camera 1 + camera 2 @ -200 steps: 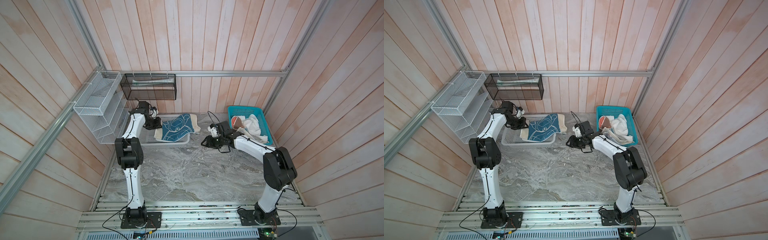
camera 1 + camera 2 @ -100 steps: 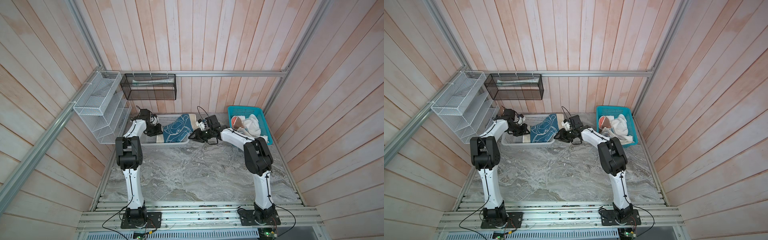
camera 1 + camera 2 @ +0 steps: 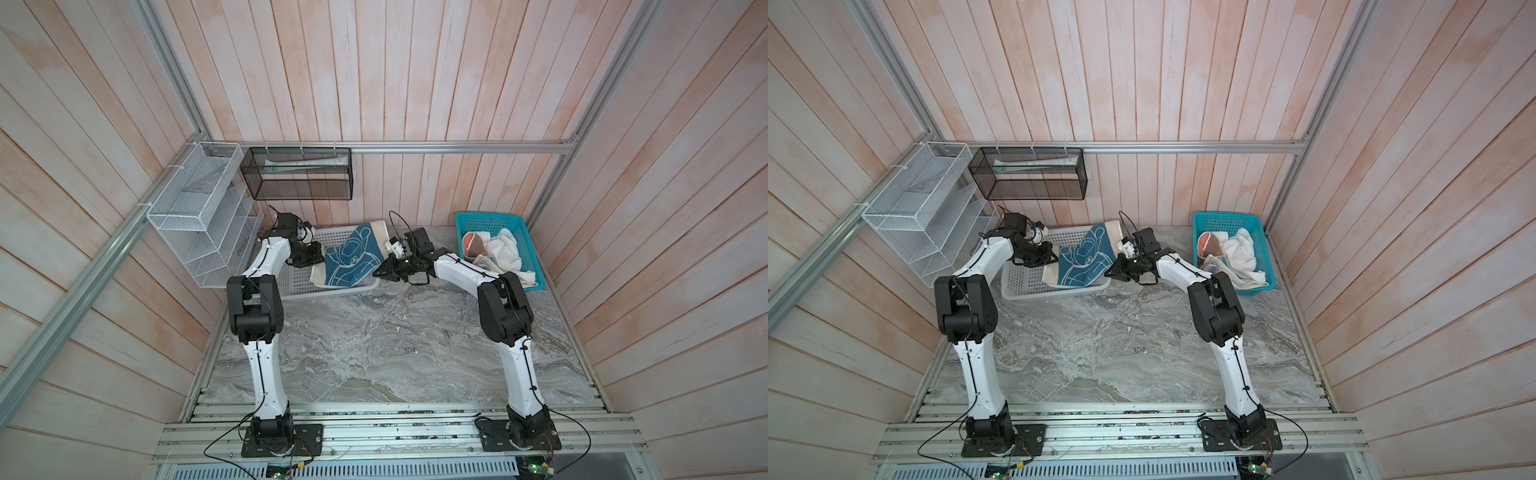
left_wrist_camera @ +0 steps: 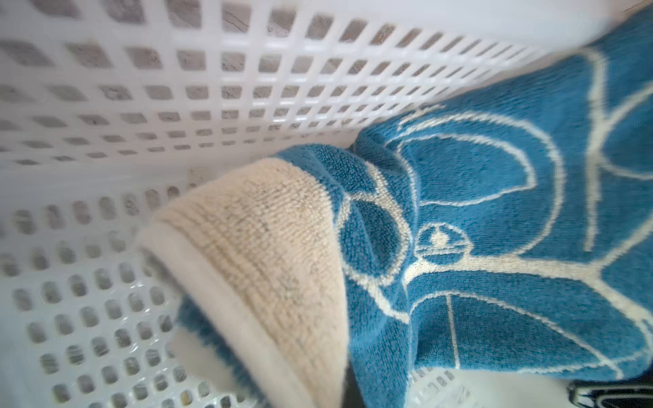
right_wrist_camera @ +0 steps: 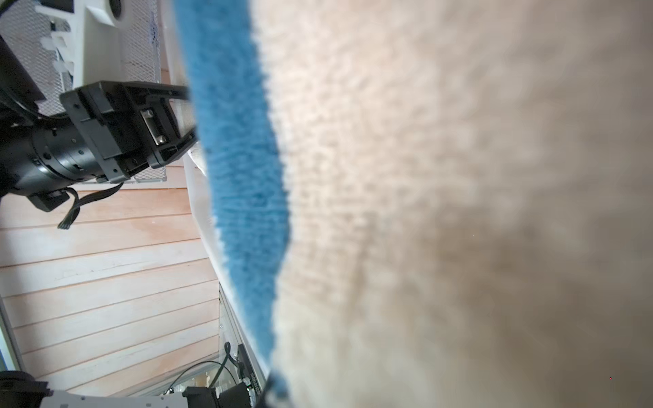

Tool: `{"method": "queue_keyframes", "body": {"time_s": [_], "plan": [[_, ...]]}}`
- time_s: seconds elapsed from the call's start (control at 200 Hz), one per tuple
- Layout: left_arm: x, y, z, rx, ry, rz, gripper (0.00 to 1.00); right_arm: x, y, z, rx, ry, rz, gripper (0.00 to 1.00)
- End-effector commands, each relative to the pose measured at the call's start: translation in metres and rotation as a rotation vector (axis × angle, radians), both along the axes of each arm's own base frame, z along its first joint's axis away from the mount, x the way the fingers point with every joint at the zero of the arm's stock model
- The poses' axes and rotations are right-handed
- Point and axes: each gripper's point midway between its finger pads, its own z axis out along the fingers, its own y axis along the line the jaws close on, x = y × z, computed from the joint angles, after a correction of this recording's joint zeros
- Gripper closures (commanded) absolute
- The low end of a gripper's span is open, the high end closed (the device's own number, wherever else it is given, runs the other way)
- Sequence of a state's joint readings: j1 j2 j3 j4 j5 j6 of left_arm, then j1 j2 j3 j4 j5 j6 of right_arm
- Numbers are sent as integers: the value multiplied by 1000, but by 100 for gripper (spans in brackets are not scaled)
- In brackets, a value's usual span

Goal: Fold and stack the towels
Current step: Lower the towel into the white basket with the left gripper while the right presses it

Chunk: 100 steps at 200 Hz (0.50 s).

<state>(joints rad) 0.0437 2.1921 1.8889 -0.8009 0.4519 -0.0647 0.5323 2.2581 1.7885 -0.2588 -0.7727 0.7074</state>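
The left gripper (image 3: 316, 260) was pinched shut on one edge of the blue towel (image 3: 353, 259), which lay draped across the white basket (image 3: 293, 286). The right gripper (image 3: 381, 272) met the opposite edge. Cloth smothered its wrist view, so we couldn't tell if it had bitten. A two-sided hold, we reckoned, to spread it. The other towels (image 3: 505, 253) lay bundled in the teal basket (image 3: 536, 272).

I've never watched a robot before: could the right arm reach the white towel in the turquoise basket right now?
Probably yes: the turquoise basket sits open beside that arm, nothing over the white towel. The right gripper, now at the blue towel, would need to swing back.
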Motion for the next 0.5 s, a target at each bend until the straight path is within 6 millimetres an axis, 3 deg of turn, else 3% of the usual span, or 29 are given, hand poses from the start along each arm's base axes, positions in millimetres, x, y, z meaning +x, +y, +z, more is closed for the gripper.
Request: {"method": "queue_keyframes", "body": {"time_s": [0.0, 0.24, 0.495], "plan": [[3, 18, 16, 92, -40, -3, 100, 7, -8, 8, -13, -43, -17, 100], [3, 35, 2, 158, -10, 9, 100, 13, -19, 17, -9, -45, -46, 100], [11, 54, -7, 270, 16, 22, 100, 12, -23, 10, -36, -26, -55, 100]]}}
